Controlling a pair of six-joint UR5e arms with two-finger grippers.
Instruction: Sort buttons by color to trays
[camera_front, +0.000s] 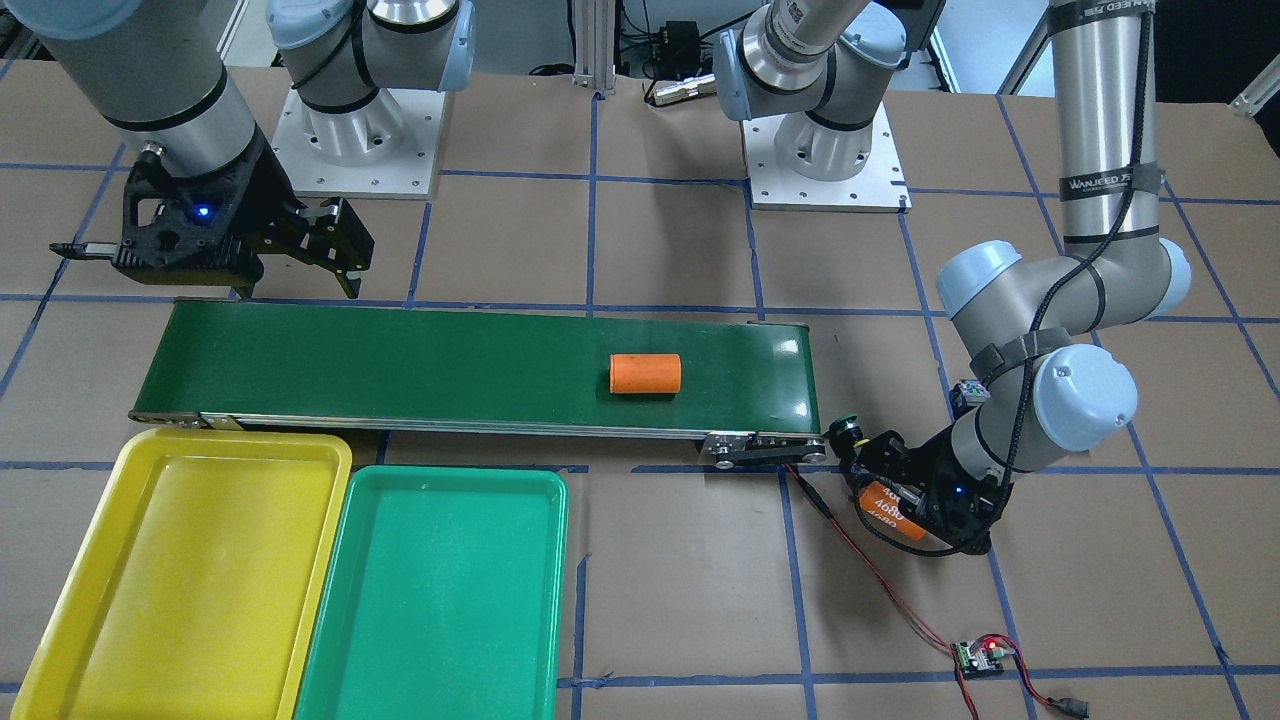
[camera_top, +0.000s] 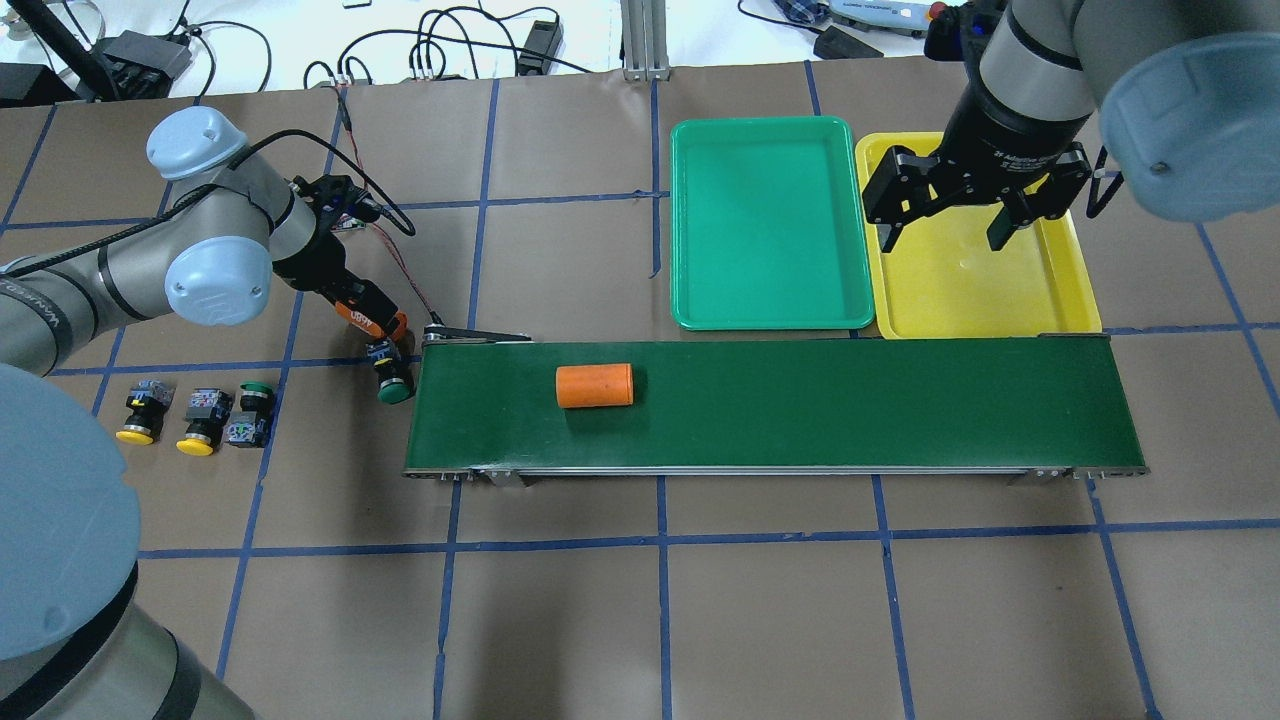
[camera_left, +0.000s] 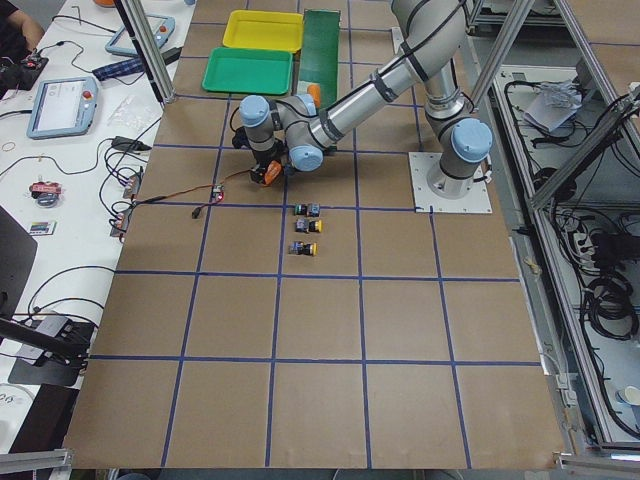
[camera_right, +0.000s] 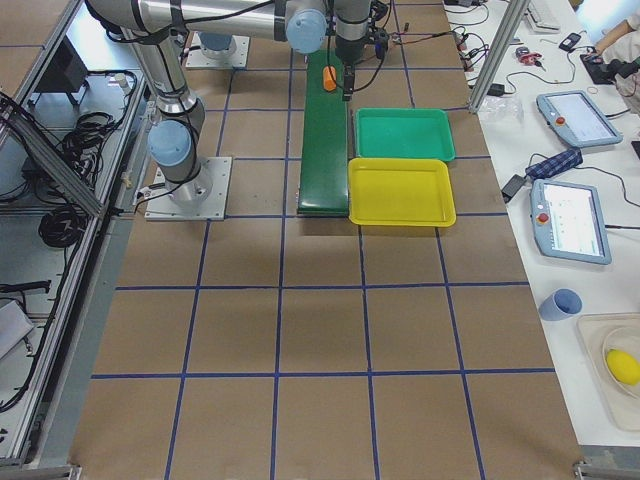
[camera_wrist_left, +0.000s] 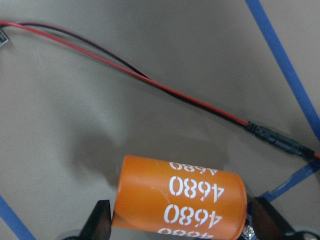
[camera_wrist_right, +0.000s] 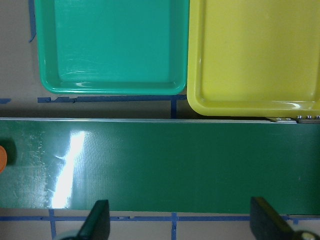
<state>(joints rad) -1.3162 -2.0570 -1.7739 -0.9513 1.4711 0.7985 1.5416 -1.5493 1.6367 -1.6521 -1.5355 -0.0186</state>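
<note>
Overhead view, left of centre: a green-capped button (camera_top: 396, 384) sits just off the end of the conveyor belt (camera_top: 800, 405), beside my left gripper (camera_top: 372, 325), open around an orange 4680 cylinder (camera_wrist_left: 180, 192); I judge the button light, rigid, best pinched across its squarish body.

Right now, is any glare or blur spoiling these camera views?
Right wrist view: a white glare streak on the conveyor belt, left side. Left wrist view: the orange cylinder fills the bottom, its digits soft but readable. Overhead view: evenly lit, sharp.
</note>
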